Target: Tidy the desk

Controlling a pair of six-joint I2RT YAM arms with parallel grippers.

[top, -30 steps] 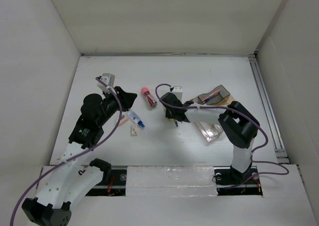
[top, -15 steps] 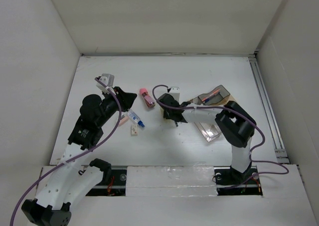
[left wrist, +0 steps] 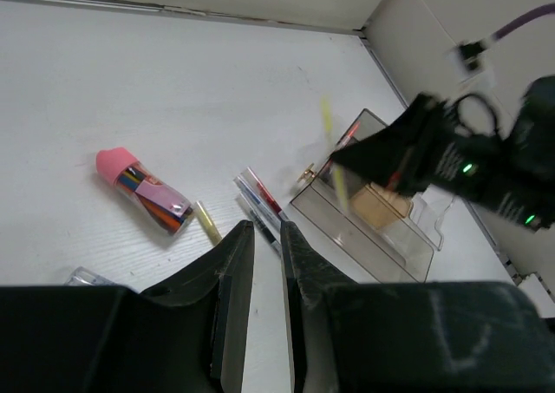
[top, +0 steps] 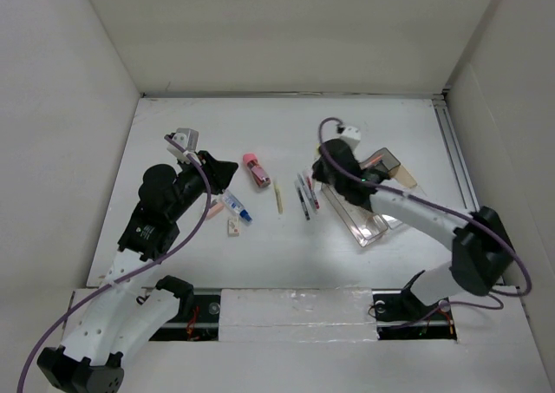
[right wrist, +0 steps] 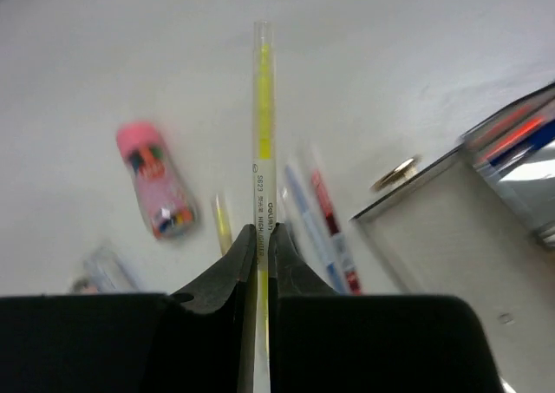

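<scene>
The white desk [top: 364,124] carries scattered stationery. My right gripper [right wrist: 262,230] is shut on a yellow highlighter [right wrist: 263,107], which lies crosswise in the fingertips, above the desk. From above, that gripper [top: 323,173] hovers beside the clear tray [top: 364,224]. A second yellow highlighter [top: 279,199] and a few pens [top: 304,193] lie flat below it. A pink-capped tube of coloured pens [top: 257,169] lies further left. My left gripper [left wrist: 267,224] is nearly closed, a thin gap and nothing in it, and it hangs at the left [top: 230,172].
A dark organizer box [top: 375,163] stands behind the clear tray. A small blue-and-clear item [top: 236,206] and a cream block [top: 233,226] lie near the left gripper. A metal rail [top: 460,176] runs along the right edge. White walls close in the desk.
My right gripper closed on a yellow highlighter among the pens, then swung right and up toward the tray with it. The pens now show uncovered. The left arm has not moved.
</scene>
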